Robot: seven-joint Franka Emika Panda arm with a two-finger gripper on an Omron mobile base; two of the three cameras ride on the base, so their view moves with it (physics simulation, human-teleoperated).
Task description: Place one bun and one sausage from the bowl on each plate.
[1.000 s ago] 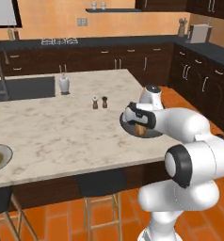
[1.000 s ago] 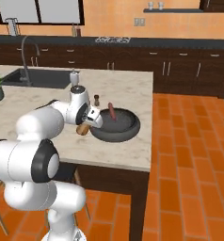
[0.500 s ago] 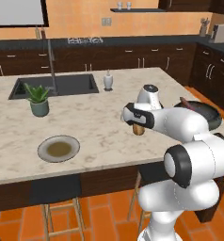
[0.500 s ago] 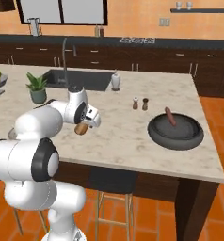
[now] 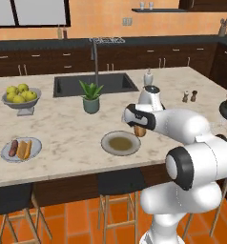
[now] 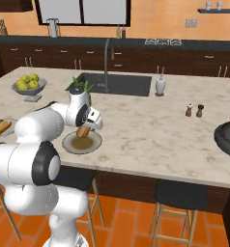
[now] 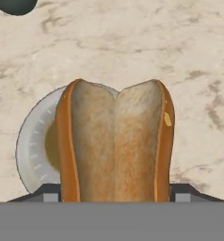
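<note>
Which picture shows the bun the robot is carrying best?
The hand view: the bun stands large and split between the finger tips, above a plate. Both base views give just a small orange end under the gripper.

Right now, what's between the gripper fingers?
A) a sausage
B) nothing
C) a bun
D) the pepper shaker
C: the gripper is closed on a split tan bun, which hangs over the olive-centred plate in the hand view.
</note>
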